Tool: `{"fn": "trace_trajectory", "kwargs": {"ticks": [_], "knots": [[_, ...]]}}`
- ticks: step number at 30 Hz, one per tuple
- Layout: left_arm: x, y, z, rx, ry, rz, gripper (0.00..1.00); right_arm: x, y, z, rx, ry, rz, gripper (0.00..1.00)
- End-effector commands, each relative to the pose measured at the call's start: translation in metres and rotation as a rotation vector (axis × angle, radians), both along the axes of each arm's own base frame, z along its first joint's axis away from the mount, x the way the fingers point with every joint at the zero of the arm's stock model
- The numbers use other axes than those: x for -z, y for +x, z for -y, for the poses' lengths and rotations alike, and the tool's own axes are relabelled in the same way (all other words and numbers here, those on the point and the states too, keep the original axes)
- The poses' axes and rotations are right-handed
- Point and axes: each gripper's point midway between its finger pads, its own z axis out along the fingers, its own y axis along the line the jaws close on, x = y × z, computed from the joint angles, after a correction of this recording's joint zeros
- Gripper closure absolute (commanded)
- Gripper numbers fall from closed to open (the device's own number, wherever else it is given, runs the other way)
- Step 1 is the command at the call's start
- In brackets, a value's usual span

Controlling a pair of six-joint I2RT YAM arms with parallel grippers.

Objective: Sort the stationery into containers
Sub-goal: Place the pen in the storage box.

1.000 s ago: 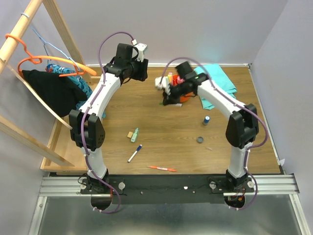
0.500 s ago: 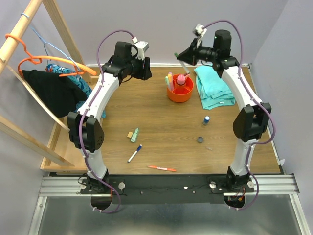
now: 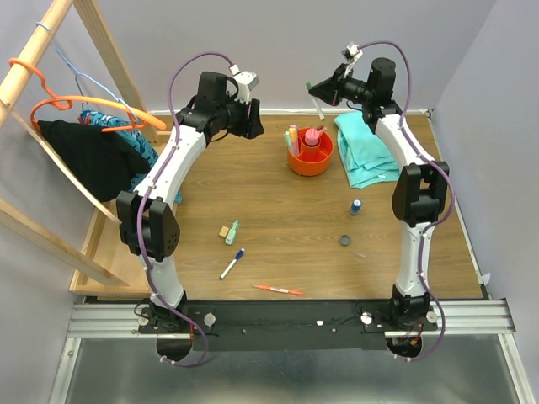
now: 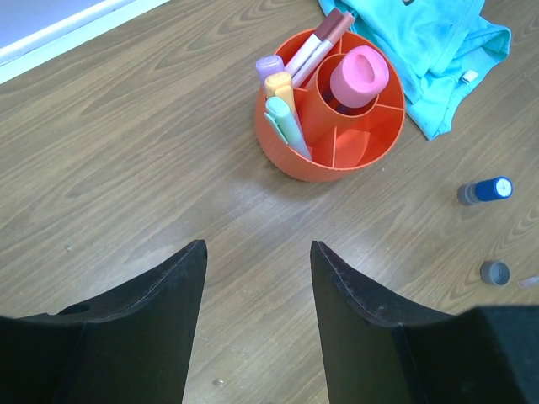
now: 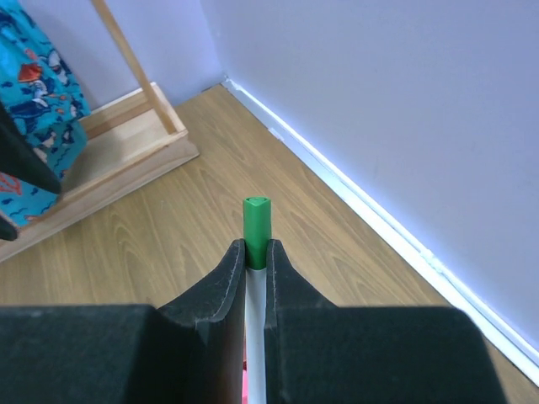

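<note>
Wood table (image 3: 278, 223), pale walls (image 3: 379, 42), clothes rack (image 3: 59, 126) at left, teal cloth (image 3: 370, 151) at back right w/ the orange tub (image 3: 310, 156) just beside it. Right gripper (image 5: 255, 257) is clenched on a green-capped marker (image 5: 257, 220), raised near the back wall. Left gripper (image 4: 257, 252) hangs w/ jaws apart above the table near the tub, holding nothing.

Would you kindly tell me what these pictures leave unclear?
- Right wrist view: part of the green-capped marker, hidden inside the right gripper.
- Top view: the speck beside the dark disc, too small to identify.
- Left wrist view: orange tub, central cup covered by pink bottle.
</note>
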Motion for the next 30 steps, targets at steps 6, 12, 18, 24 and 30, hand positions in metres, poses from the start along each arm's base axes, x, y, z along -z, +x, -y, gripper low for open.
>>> {"fn": "trace_trajectory", "kwargs": {"ticks": [6,12,18,24,30], "knots": [[0.008,0.007,0.005,0.045,0.007,0.004,0.38,0.018,0.043,0.012,0.060,0.087,0.021,0.91],[0.001,0.023,0.022,0.101,-0.046,0.025,0.38,0.027,0.049,0.009,0.054,0.121,0.018,0.91],[-0.009,0.051,0.031,0.097,-0.074,0.078,0.37,0.037,0.053,0.011,0.070,0.103,0.045,0.90],[-0.010,0.053,0.032,0.113,-0.069,0.100,0.37,0.049,0.056,0.014,0.085,0.084,0.085,0.90],[-0.015,0.069,0.029,0.121,-0.132,0.141,0.37,0.067,0.059,0.014,0.083,0.091,0.061,0.90]]}}
